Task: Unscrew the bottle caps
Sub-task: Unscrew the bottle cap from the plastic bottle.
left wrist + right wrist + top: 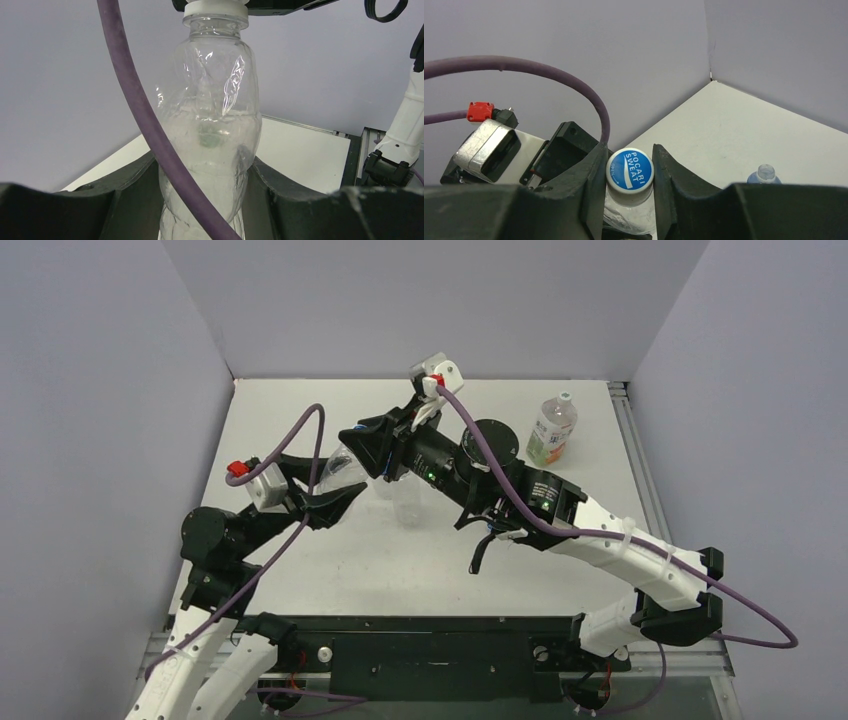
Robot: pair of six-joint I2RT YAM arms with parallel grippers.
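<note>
**Cap-loosening step, two-arm grasp.** The left gripper (207, 187) was clenched on the lower body of a plain clear bottle (212, 100). It held the bottle apparently clear of the table (300, 410), at about 10 o'clock from the table's middle in the overhead view. The right gripper (630, 175) was closed on the blue cap (629, 169), one finger pressed to each side, at 9 and 3 o'clock around the printed top.

**Orientation.** In the overhead view the bottle's long axis ran from 7 o'clock to 1 o'clock, cap end toward 1 o'clock. In the left wrist view it ran straight up, neck at 12 o'clock.

**Technique.** The right wrist should probably turn about that same axis, counter-clockwise as seen from the cap's top, while the left grasp resists the twist. The thin wall looked dented, so a harder squeeze risks collapse and a lighter one risks slip.

**Other items.** A labelled bottle (551, 432) with a white cap (565, 397) stood well apart at 2 o'clock. An open-necked bottle (764, 174) showed at 4 o'clock in the right wrist view.
</note>
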